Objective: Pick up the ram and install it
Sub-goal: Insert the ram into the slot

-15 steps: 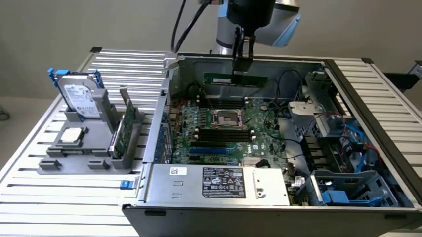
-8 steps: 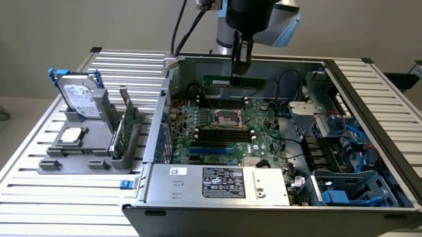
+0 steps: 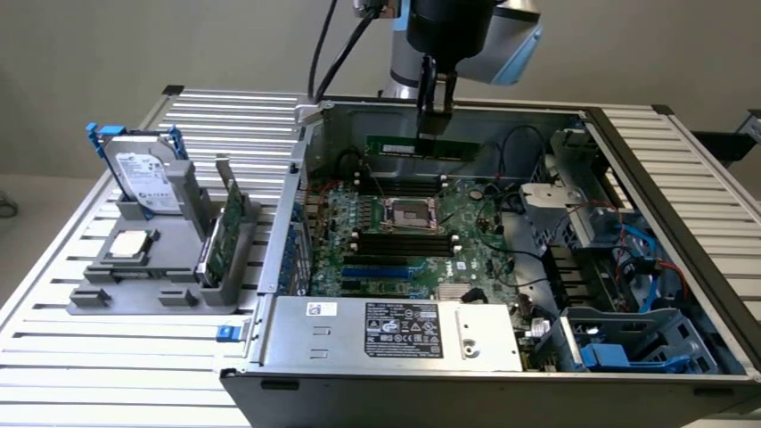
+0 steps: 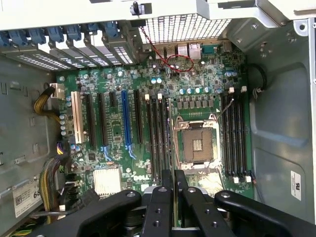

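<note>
Hovering above the motherboard (image 3: 405, 234), the gripper (image 3: 430, 132) pinches the ram (image 3: 398, 146) by its top edge, fingers narrow. The stick hangs level, long edge down, seemingly to match the motherboard's dark slots (image 4: 157, 133) beside the CPU socket (image 4: 197, 144).

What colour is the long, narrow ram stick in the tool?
Green ram stick; clearest in the exterior view.

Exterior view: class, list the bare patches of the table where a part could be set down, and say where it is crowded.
Bare table slats lie in front of the grey holder and behind it. Crowded: the open computer case, with the pincer holding the ram above it.
</note>
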{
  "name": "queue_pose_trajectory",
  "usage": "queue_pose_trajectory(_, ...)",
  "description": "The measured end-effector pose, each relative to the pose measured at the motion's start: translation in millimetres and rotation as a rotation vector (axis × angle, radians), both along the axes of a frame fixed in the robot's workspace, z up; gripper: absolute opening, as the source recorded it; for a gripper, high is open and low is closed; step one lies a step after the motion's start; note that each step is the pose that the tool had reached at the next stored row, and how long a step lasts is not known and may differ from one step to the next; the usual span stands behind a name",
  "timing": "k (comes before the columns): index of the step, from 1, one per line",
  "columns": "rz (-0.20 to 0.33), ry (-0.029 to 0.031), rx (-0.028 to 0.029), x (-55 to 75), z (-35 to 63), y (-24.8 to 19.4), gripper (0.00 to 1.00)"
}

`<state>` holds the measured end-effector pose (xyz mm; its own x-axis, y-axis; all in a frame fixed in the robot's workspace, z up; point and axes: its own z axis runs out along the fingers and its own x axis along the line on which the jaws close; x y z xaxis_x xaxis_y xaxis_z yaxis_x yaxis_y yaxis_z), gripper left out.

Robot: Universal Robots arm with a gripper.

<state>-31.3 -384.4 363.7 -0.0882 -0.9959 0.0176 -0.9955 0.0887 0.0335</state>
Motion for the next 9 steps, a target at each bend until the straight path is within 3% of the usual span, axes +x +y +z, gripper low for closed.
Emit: queue_pose_trajectory(9, 0.0, 0.0, -0.0002, -0.1, -1.2, -0.1, 0.15)
